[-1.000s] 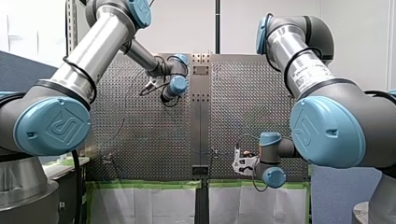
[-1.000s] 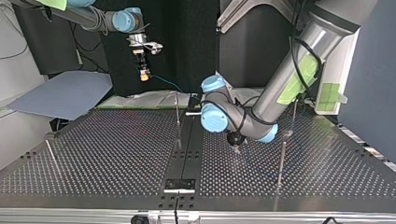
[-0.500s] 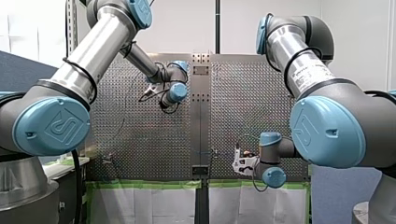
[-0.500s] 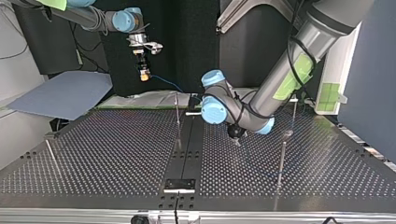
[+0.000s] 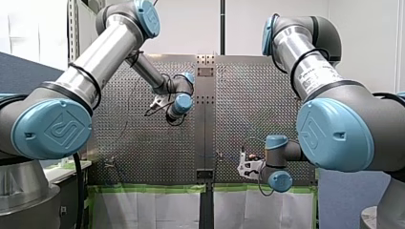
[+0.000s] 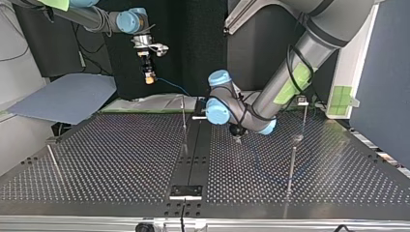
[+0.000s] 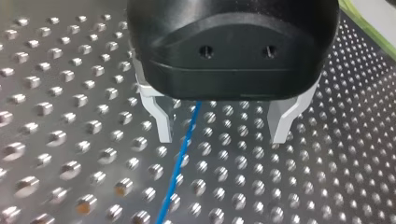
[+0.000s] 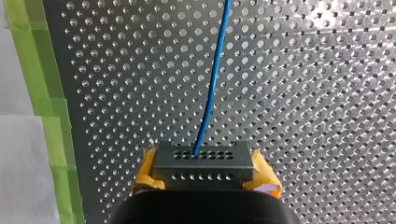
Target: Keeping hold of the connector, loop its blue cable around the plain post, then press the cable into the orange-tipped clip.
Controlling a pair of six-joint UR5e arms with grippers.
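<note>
My right gripper (image 8: 204, 170) is clamped on the connector (image 8: 203, 161), a dark block with two rows of small holes, pinched between the yellow pads (image 8: 144, 172). The blue cable (image 8: 212, 79) leaves the connector's front face and runs straight ahead of the gripper, toward its twelve o'clock, over the perforated table (image 8: 303, 93). A strip of green tape (image 8: 42, 93) lines the table's edge off to one side.

My left gripper (image 7: 221, 137) has its metal fingers (image 7: 159, 116) spread wide and grips nothing. The cable passes between them, nearer one finger and touching neither, low over the table.

In the top view my right gripper hangs at about eleven o'clock, raised beyond the table's far edge, and the cable drops from it toward four o'clock. My left gripper sits just to one o'clock of the table's middle, pointing down close to the surface. A thin upright post (image 6: 184, 121) stands near it at nine o'clock, a second post (image 6: 291, 164) at four o'clock and a third post (image 6: 303, 116) at about three o'clock. They are too slim from here for me to tell the plain one from the orange-tipped clip.
</note>
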